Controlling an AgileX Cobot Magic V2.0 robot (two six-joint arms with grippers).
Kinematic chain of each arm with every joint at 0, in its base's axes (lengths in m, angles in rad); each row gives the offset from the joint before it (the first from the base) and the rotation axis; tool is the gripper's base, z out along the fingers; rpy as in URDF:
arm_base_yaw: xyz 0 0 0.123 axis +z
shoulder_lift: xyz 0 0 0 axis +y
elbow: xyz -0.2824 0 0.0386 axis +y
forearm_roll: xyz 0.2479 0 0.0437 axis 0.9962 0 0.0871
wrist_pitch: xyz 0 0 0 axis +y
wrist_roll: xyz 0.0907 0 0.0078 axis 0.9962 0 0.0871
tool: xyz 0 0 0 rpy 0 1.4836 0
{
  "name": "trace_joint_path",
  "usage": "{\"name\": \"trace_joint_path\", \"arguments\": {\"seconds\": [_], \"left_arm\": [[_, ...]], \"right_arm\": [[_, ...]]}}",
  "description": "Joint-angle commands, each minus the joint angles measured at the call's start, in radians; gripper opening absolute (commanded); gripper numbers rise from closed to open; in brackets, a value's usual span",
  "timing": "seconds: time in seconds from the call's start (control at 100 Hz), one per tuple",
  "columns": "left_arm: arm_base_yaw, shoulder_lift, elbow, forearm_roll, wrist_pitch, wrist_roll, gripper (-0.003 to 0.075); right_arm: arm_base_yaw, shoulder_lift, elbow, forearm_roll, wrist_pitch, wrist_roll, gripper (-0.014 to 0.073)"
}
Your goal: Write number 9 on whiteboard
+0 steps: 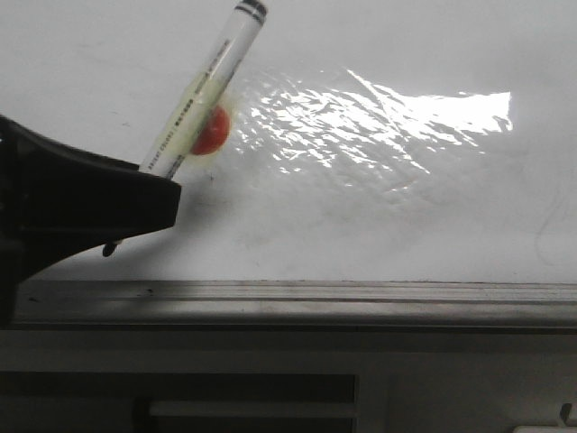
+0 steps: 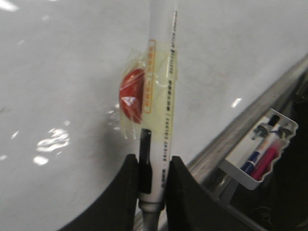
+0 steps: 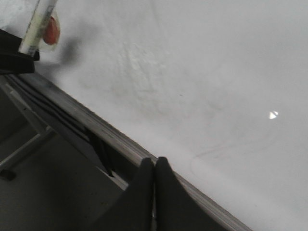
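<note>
left claw (image 2: 153,175) grips a white marker (image 1: 206,87) tilted over the whiteboard (image 1: 379,216); right claw (image 3: 154,178) is clenched, holding nothing.

A small white tray (image 2: 250,163) holding pens was seen hung below the rail. A dim grey floor (image 3: 53,192) was shown beneath, crossed by a pale strut (image 3: 24,151).

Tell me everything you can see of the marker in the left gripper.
The white barrel marker with black print has a black-banded end up top and a red dome taped on with yellowish clear tape. It leans tilted over the glossy whiteboard, clamped low between the left gripper's black fingers. Tip contact is not visible.
</note>
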Motion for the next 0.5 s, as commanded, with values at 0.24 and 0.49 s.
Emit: {"name": "trace_joint_path", "arguments": {"seconds": [0.24, 0.49], "left_arm": [[-0.011, -0.058, -0.025, 0.242, -0.086, -0.007, -0.0020], [-0.011, -0.058, -0.025, 0.395, -0.096, -0.007, -0.0020]], "right_arm": [[0.248, 0.254, -0.212, 0.010, -0.062, -0.019, 0.0349], [0.355, 0.379, -0.302, 0.010, -0.107, -0.020, 0.0398]]}}
